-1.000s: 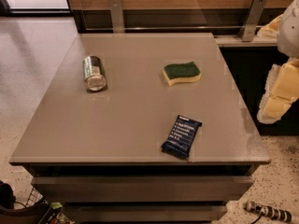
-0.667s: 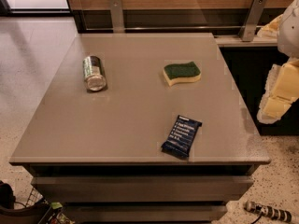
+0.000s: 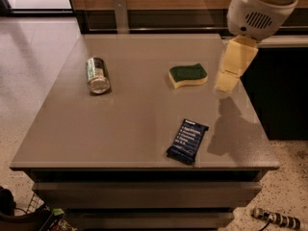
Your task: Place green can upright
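Green can (image 3: 97, 74): white markings on body, illegible.
Blue packet (image 3: 187, 141): white print lines, illegible.
Gripper (image 3: 227, 81): over the table's (image 3: 144, 119) right side, just beside the sponge (image 3: 187, 75); carries no readable marking.

the green can (image 3: 97, 75) is marked dark green with white, and a silver end. the sponge (image 3: 187, 75) is green over yellow; the wrapper (image 3: 187, 140) dark blue. the pale yellow gripper (image 3: 227, 81) is positioned over the right edge of the grey table (image 3: 139, 114).
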Motion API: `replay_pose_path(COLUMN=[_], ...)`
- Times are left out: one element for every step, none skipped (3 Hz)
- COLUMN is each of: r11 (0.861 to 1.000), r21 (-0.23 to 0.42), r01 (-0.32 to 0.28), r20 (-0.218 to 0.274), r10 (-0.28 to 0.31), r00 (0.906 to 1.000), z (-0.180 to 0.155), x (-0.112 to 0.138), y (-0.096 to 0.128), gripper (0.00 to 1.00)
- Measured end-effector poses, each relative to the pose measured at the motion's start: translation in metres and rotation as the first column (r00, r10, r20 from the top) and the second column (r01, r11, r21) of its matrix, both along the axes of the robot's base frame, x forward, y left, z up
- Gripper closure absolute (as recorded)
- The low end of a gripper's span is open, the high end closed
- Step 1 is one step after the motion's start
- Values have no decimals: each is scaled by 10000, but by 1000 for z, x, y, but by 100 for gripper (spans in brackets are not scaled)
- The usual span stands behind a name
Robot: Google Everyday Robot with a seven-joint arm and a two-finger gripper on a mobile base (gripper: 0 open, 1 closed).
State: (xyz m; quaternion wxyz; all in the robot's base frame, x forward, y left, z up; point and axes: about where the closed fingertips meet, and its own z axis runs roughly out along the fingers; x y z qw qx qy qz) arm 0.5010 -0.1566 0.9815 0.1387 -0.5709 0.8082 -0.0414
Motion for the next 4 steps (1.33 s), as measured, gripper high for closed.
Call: replay_pose_path(r11=[9943, 9697, 9108, 8931], r21=[377, 941, 1896, 2060], r01=[1000, 2253, 3668, 3999], r20=[-172, -333, -724, -813], r10=[-994, -2231, -3596, -3917], r00=[9949, 9742, 9303, 9165], z=[0, 1, -3, -3], x=[37, 66, 83, 85], y=[39, 72, 98, 101], gripper=[0, 0, 0, 0])
